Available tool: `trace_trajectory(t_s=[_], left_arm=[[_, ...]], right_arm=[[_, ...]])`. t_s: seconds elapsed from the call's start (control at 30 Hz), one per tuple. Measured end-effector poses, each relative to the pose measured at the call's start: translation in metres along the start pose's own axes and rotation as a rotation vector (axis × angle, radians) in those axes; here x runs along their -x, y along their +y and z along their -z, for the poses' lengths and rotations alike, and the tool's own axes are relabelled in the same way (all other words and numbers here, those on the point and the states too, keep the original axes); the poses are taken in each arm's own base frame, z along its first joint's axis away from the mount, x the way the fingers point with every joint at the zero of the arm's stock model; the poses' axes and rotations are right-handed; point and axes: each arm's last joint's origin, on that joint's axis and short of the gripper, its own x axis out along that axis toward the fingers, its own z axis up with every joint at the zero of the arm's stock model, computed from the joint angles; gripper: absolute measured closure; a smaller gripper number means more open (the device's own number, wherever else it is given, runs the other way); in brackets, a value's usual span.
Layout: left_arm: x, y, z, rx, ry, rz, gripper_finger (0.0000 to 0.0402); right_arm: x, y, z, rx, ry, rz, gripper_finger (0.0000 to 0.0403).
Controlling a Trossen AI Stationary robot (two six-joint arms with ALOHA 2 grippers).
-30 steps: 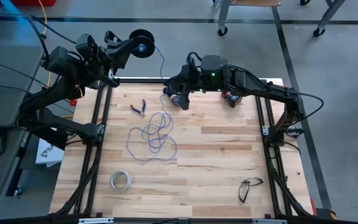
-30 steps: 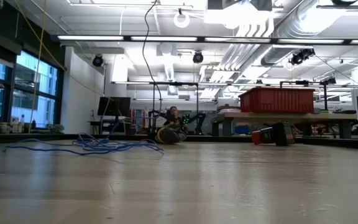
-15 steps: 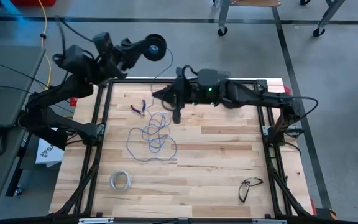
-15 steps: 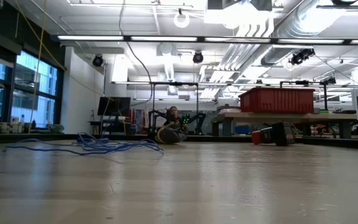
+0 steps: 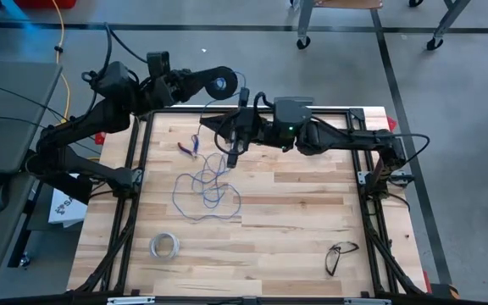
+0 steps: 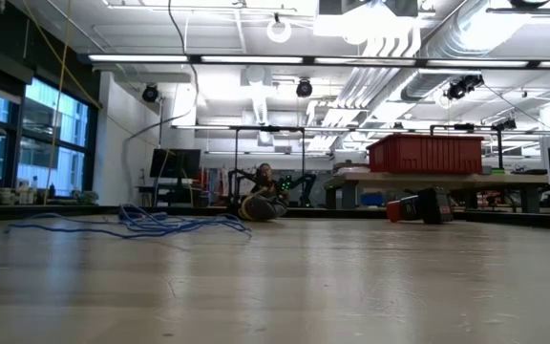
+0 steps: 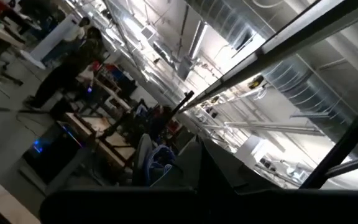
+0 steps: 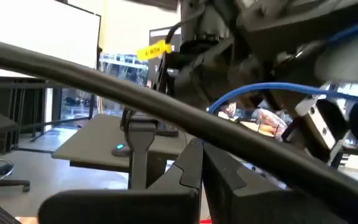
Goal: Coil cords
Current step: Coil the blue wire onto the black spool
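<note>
The thin bluish wire lies in a loose tangle (image 5: pixel 206 186) on the wooden table, also in the low view (image 6: pixel 132 225). One strand (image 6: pixel 191 86) rises from the tangle toward the dark round spool (image 5: pixel 221 84). My left gripper (image 5: pixel 202 85) is shut on the spool, above the table's far edge. My right gripper (image 5: pixel 231 140) is just below and in front of the spool, over the far part of the table. Its fingers (image 8: pixel 194 165) are shut, with the blue wire (image 8: pixel 260 90) arching just beyond them. My left gripper holds the spool (image 7: pixel 151 162) lifted clear above the table's far edge, reaching in from the table's left. The spool and the fingers hide which part it has. My right gripper is shut on the rising strand near the spool. Its own fingers hide the pinch point. It comes from the table's right.
Red-handled pliers (image 5: pixel 189 146) lie left of the tangle. A whitish tape ring (image 5: pixel 165 246) lies near the front left and glasses (image 5: pixel 340 254) near the front right. A yellow cable (image 5: pixel 58 25) hangs beyond the far left corner.
My left gripper has carried the spool toward the table's right. My right gripper has gone toward the table's left, from the far edge to just under the spool. The rising strand has swung over with them; the tangle on the table has stayed put.
</note>
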Motion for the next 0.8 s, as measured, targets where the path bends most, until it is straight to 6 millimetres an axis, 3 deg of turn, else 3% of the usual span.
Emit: trace_trajectory(t_s=[0.23, 0.57, 0.8], left_arm=[[-0.002, -0.005, 0.007, 0.121, 0.023, 0.018, 0.0402], [0.005, -0.019, 0.013, 0.240, 0.062, 0.056, 0.0402], [0.014, -0.027, 0.022, 0.337, 0.189, 0.047, 0.0402]], right_arm=[[-0.009, -0.008, 0.011, -0.005, 0.000, 0.049, 0.0403], [-0.010, -0.016, 0.006, -0.021, -0.079, 0.091, 0.0403], [-0.010, -0.023, 0.004, -0.006, -0.104, 0.137, 0.0403]])
